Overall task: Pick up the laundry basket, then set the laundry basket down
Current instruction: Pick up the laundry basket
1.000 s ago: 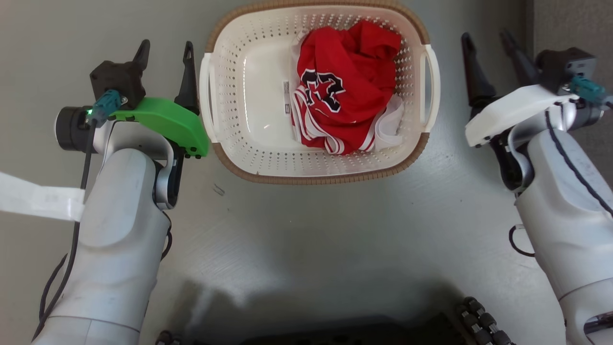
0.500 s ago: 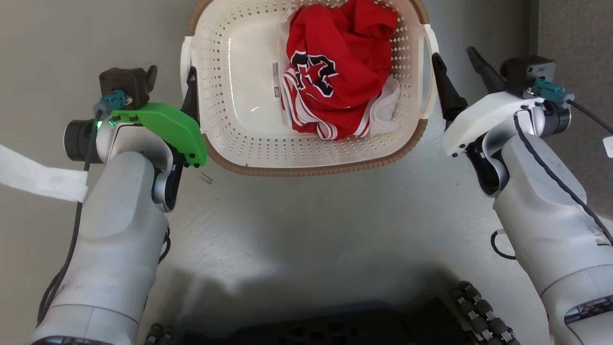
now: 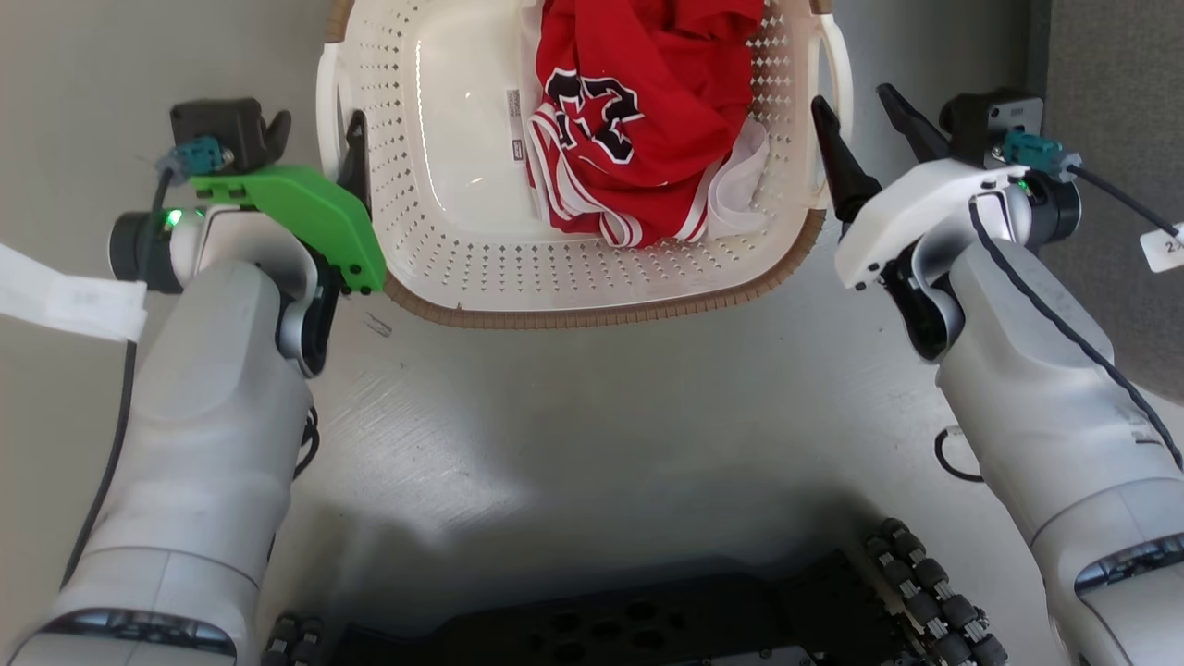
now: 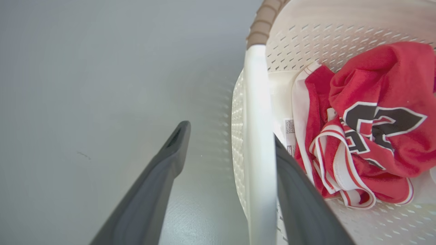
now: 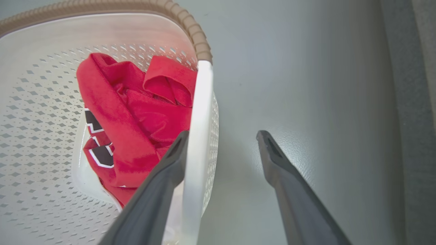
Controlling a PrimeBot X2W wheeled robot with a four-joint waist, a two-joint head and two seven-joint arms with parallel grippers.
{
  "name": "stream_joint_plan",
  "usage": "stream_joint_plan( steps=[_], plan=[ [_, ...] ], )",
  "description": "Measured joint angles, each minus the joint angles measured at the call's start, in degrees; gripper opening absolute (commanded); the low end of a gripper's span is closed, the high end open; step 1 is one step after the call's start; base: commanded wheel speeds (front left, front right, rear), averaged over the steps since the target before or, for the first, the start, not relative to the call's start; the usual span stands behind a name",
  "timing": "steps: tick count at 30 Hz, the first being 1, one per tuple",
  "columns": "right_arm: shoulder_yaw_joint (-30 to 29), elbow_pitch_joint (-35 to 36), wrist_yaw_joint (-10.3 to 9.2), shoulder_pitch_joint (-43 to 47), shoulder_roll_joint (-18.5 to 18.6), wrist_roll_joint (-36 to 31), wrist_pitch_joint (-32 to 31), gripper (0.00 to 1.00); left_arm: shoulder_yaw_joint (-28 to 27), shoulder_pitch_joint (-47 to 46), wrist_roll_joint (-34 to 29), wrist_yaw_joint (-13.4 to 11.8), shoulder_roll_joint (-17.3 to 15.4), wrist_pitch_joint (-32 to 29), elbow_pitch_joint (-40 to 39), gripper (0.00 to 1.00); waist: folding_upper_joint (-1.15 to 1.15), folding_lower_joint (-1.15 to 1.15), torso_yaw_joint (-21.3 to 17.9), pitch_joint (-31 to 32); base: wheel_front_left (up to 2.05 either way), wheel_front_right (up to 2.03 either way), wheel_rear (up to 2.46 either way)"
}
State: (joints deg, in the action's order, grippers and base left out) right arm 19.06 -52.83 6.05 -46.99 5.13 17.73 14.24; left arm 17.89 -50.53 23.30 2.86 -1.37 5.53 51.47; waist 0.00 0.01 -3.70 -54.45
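1. The laundry basket (image 3: 592, 317) is top centre in the head view, between both arms, on the grey floor (image 3: 592, 444). Its far end is cut off by the frame edge.
2. The left claw (image 3: 316, 125) is released and straddles the white left handle (image 3: 326, 102).
3. In the left wrist view, the left claw (image 4: 229, 134) has its inner finger (image 4: 299, 204) on the basket side, right against the handle bar (image 4: 259, 136). The outer finger (image 4: 153, 190) is over the floor, well apart from the bar.
4. The right claw (image 3: 851, 97) is released too and straddles the right handle (image 3: 840, 65).
5. In the right wrist view, the right claw (image 5: 223, 134) has one finger (image 5: 160, 190) tight against the inside of the handle bar (image 5: 199, 136). The other finger (image 5: 293, 197) is outside with a clear gap.
6. Neither claw is clamped on anything.
7. A crumpled red jersey (image 3: 647, 120) with black-and-white lettering and white trim sits in the basket's right half. The bare smooth bottom on the left carries a small label (image 3: 511, 125).
8. The left wrist has a green cover (image 3: 305, 217) and the right wrist a white cover (image 3: 911, 217).
9. A white strip (image 3: 65, 296) is at the left edge. The dark robot base (image 3: 647, 629) is along the bottom.
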Motion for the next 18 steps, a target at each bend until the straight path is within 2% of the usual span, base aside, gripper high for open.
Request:
stream_joint_plan(
  steps=[3, 4, 5, 10, 18],
  plan=[
    [0.23, -0.83, 0.48, -1.15, -0.18, 0.08, 0.01, 1.0, -0.18, -1.28, 0.23, 0.15, 0.02, 0.02, 0.87, 1.0, 0.0, 0.0, -0.06, -0.65, 0.0, 0.0, 0.0],
    [0.23, -1.11, 0.48, -1.54, -0.23, 0.25, 0.01, 0.14, -0.21, -1.66, 0.24, 0.16, 0.02, 0.07, 1.21, 0.65, 0.0, 0.0, -0.06, -0.85, 0.0, 0.0, 0.0],
    [0.25, -1.45, 0.49, -1.92, -0.27, 0.56, 0.01, 0.0, -0.2, -2.02, 0.27, 0.19, 0.03, 0.08, 1.58, 0.0, 0.0, 0.0, -0.05, -1.02, 0.0, 0.0, 0.0],
    [0.78, -2.83, 1.09, -3.15, -1.75, 1.2, 0.03, 0.0, 0.6, -3.02, 0.99, 1.19, 1.41, 0.16, 2.93, 0.0, 0.0, -0.01, -0.02, -1.33, 0.0, 0.0, 0.0],
    [1.42, -5.39, 1.51, -4.33, -1.82, 2.09, 0.09, 0.0, 1.18, -3.91, 2.81, 1.74, 1.35, 0.65, 5.68, 0.0, 0.0, -0.01, -0.01, -0.85, 0.0, 0.0, 0.0]
  ],
)
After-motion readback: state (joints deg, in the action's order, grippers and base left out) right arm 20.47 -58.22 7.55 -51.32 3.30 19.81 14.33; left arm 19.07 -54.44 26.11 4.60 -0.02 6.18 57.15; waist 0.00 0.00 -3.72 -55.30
